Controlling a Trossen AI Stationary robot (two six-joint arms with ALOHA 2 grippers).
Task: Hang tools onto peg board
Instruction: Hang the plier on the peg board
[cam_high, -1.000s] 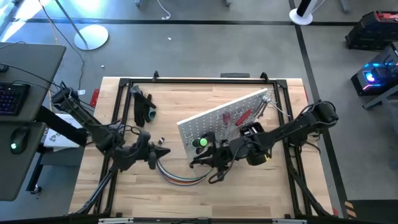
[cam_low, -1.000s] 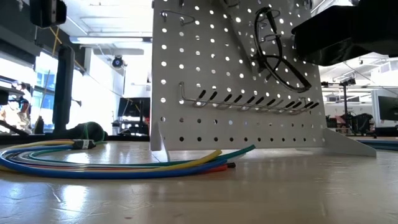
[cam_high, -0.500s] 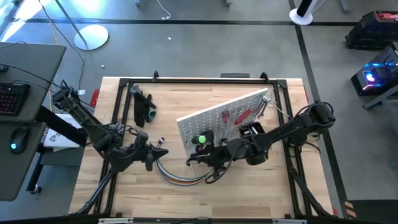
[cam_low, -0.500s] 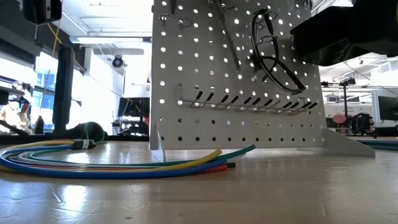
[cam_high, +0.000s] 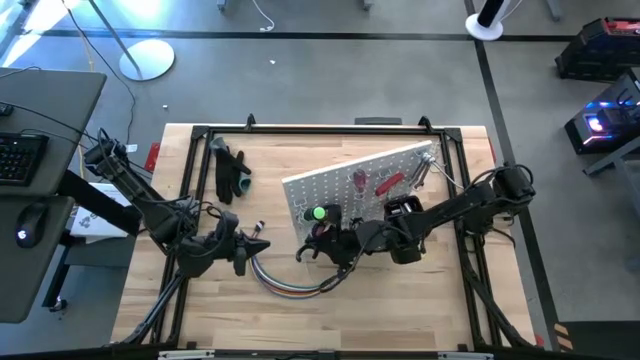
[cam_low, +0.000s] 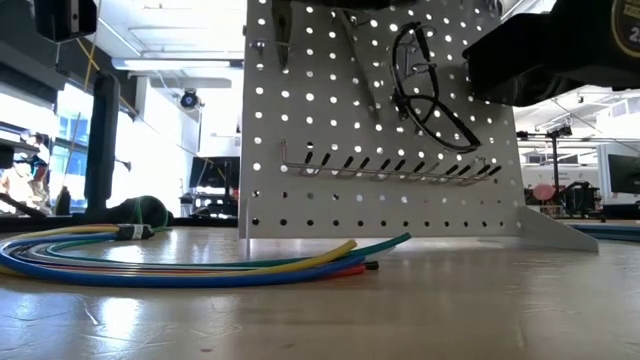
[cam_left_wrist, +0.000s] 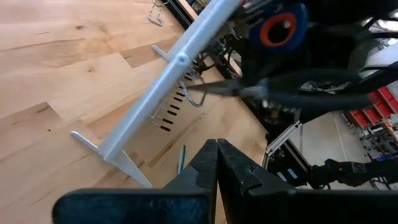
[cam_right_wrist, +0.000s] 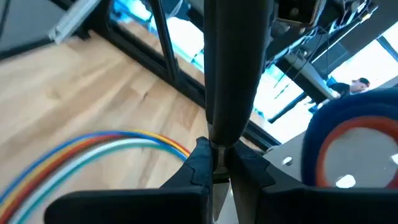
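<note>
The white peg board (cam_high: 350, 190) stands tilted at the table's middle, its foot on the wood (cam_low: 380, 232). Red-handled tools (cam_high: 385, 183) hang on its face. My right gripper (cam_high: 322, 246) is just in front of the board's left part, shut on black-handled pliers (cam_low: 420, 85). Their metal nose (cam_left_wrist: 217, 88) points at the board; whether it touches the board does not show. My left gripper (cam_high: 246, 250) hovers shut to the left, above the cable bundle, with nothing in it (cam_left_wrist: 216, 155). My right gripper pinches one black handle of the pliers (cam_right_wrist: 219, 134) between its two fingers, which lie across it. The handle stands straight out past the fingertips (cam_right_wrist: 199, 158). The pliers are lifted clear of the table, in front of the board's face.
A curved bundle of coloured cables (cam_high: 290, 285) lies on the table before the board (cam_low: 180, 265). A green round handle end (cam_high: 318, 213) sticks out at the board's left. A black item (cam_high: 230, 172) lies far left. A black frame (cam_high: 200, 130) rims the table.
My right gripper has gone toward the table's far edge and slightly left and down, rolling its wrist. It carries the pliers toward the far edge. The board's top left corner has leaned a little toward the far edge and its foot has shifted too.
</note>
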